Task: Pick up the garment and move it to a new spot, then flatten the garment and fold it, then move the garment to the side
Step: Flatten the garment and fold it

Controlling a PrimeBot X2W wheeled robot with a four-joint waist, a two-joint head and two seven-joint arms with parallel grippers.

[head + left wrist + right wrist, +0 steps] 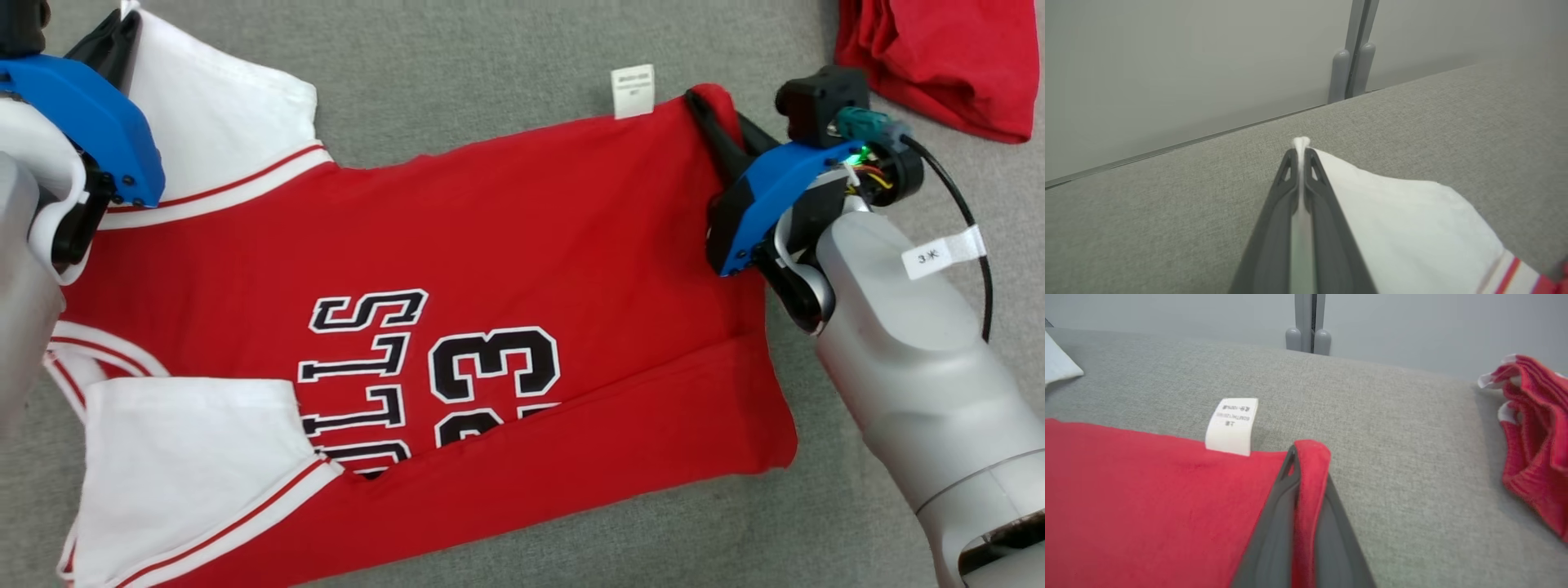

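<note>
Work surface (490,49): grey woven fabric, flat, meeting a plain pale grey wall (1167,61) along its far edge. Wall fitting: one grey upright post (1351,53) in two round-topped halves, standing where surface and wall meet. Garment (522,237): red jersey with black, white-outlined lettering and the number 23, laid out flat across the middle of the surface, neck end to the robot's left, hem end to its right. The near long edge is turned up over the front in a red band that covers the lower part of the print. Far sleeve (220,106): white with red stripes at the seam, spread on the surface. The near sleeve, also white, lies folded over the body. Care label (633,90): white, printed, sticking out from the far edge close to the hem corner. Left gripper (1300,153): fingers pressed together, pinching the far tip of the white sleeve. Right gripper (1298,457): fingers closed on the far hem corner, red cloth wrapped over one finger, just beside the label. Second cloth (947,57): red, bunched, at the far right of the surface, apart from the jersey. Right forearm: bears a white paper tag (939,255) and a black cable (971,220).
</note>
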